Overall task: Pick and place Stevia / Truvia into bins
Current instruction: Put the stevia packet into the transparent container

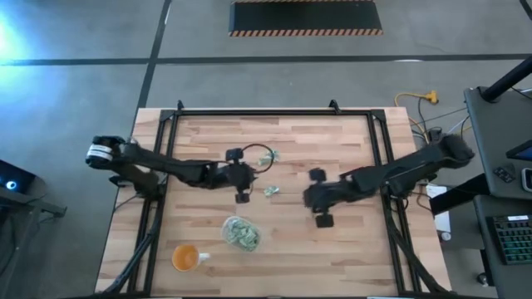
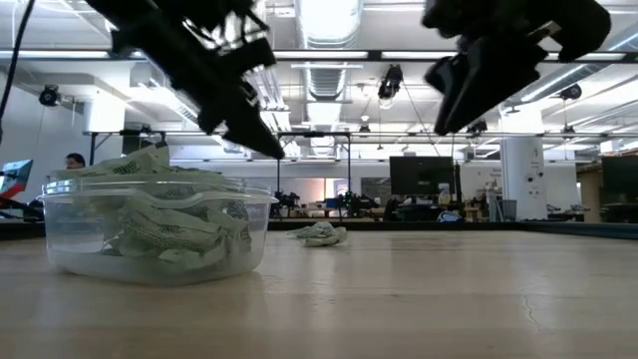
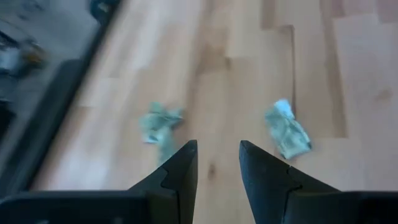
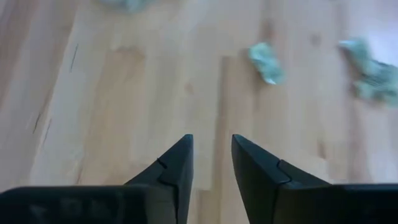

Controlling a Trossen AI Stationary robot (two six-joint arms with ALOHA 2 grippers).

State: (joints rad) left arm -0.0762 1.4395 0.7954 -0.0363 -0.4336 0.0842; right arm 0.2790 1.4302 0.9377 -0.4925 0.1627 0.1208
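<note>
Left gripper [image 3: 217, 163] open, empty — two Stevia packets [image 3: 288, 129] on table [image 1: 349, 249] just ahead; right gripper [image 4: 211, 157] open, empty — packets farther off.

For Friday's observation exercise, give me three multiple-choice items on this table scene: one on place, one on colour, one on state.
1. Where does the orange cup stand in the high view?
A. near the table's lower left corner
B. at the centre
C. by the right arm

2. What colour are the loose packets?
A. red
B. pale green and white
C. blue

3. How is the left tool?
A. gripping a packet
B. open and empty
C. inside the tub

Answers: 1 A, the cup sits beside the tub at lower left. 2 B, seen on the bare wood. 3 B, the left wrist view shows a gap with only wood between its fingers.
</note>
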